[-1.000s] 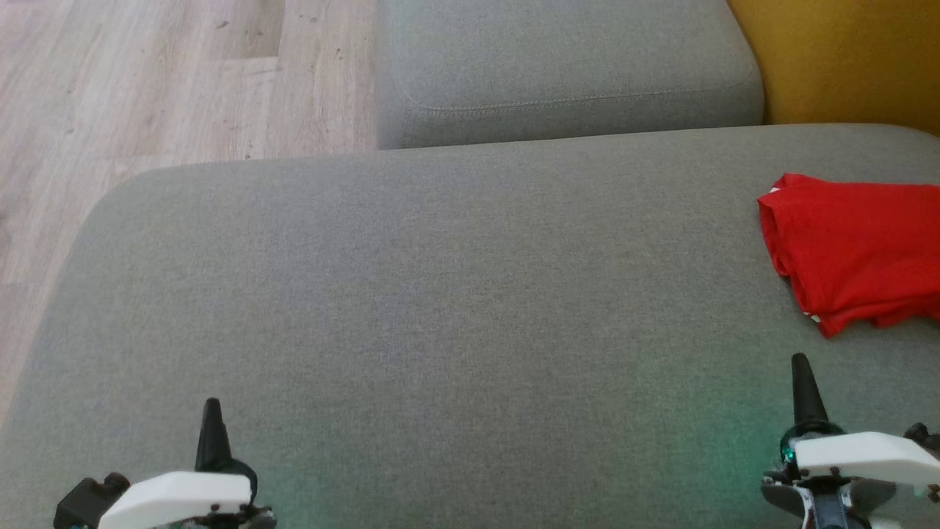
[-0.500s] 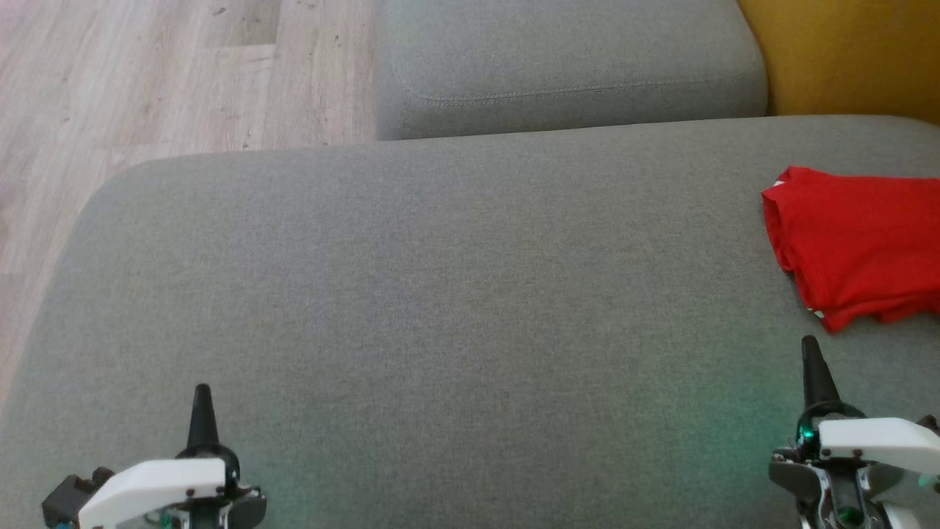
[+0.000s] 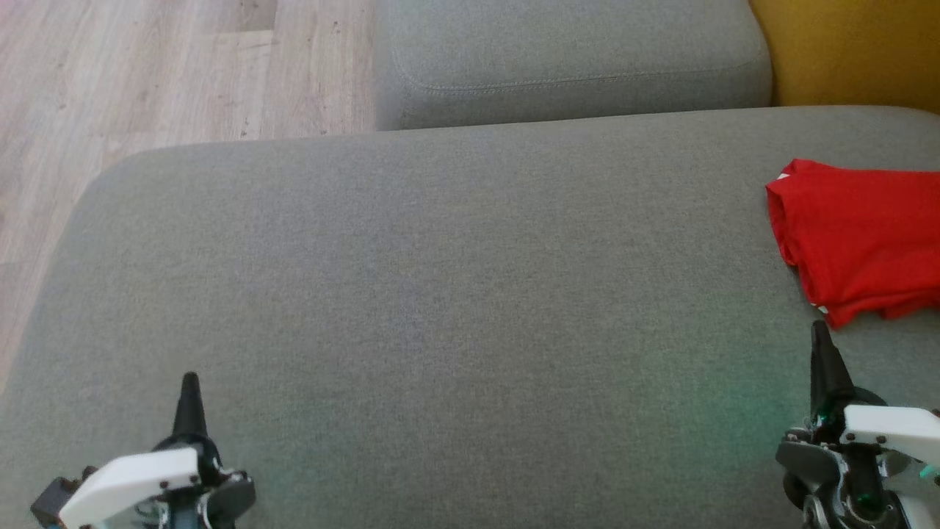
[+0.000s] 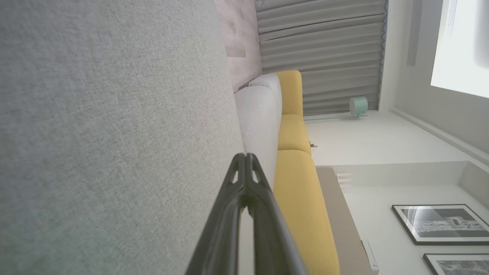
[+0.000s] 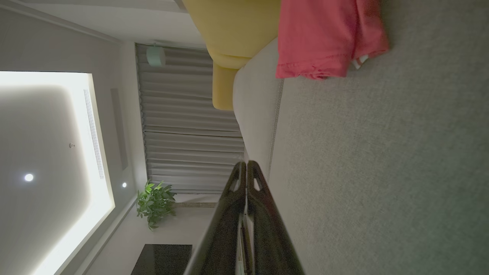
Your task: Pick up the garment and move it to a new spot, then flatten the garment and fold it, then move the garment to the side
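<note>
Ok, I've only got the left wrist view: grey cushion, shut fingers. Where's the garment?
Observer: The red garment lies bundled, seemingly folded, on the grey sofa seat, at the head view's right edge.
Operator: Right gripper holding it?
Observer: No, the right gripper is shut and empty, tips short of the garment's near edge.
Operator: And my left one?
Observer: The left gripper sits at lower left, across the seat from it.

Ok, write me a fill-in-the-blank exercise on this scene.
1. The garment on the grey sofa seat is ____ in colour.
2. The right gripper and the left gripper both hold ____.
3. The garment lies nearer the ____ gripper.
Missing words: red; nothing; right.
</note>
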Controlling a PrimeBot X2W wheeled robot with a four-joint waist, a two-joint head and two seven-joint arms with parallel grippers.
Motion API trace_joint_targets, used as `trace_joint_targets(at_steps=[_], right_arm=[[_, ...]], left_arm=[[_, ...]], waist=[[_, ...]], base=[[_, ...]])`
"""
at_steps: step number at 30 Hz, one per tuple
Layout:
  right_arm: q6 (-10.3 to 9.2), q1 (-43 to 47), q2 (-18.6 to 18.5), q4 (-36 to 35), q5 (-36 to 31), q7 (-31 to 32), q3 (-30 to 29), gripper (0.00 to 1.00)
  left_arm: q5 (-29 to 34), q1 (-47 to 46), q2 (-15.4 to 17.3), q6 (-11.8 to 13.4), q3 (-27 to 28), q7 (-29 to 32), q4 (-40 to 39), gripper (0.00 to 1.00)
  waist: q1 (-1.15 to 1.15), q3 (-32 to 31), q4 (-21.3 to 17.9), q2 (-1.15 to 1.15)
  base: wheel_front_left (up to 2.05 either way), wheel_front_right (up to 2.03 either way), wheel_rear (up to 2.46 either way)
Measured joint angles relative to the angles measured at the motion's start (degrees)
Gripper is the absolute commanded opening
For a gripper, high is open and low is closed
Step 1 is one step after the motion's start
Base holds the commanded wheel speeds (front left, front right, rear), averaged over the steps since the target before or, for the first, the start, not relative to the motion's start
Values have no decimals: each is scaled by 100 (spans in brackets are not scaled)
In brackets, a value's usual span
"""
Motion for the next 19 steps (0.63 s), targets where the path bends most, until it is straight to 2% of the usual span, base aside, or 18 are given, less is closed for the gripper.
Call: trace_joint_targets(at_steps=[10, 19], right_arm=[[0, -70, 0, -41, 667, 158, -125, 0], [0, -71, 0, -52, 688, 158, -127, 0]], left_arm=[[-638, -156, -7, -120, 153, 152, 0, 0], [-637, -179, -9, -120, 157, 152, -1, 0]], waist=[[0, 67, 5, 0], [0, 67, 5, 0]], base=[[0, 0, 0], [0, 0, 0]])
